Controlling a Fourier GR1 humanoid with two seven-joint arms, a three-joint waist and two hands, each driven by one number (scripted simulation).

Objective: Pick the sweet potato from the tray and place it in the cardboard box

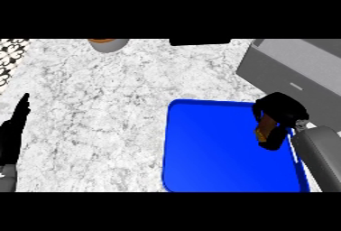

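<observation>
A blue tray (213,153) lies on the marble counter at the lower right. Over the tray's right side my right hand (283,110) is curled round a brown-orange sweet potato (267,131), which hangs down below the fingers, its top hidden by them. A grey box (293,67) stands at the upper right, just beyond the tray and close to the hand. My left hand (15,126) rests at the left edge with its fingers straight and pointing up.
A grey pot with an orange inside (106,43) sits at the counter's far edge. Beside it to the right lies a dark flat object (198,42). A patterned surface (10,56) shows at the far left corner.
</observation>
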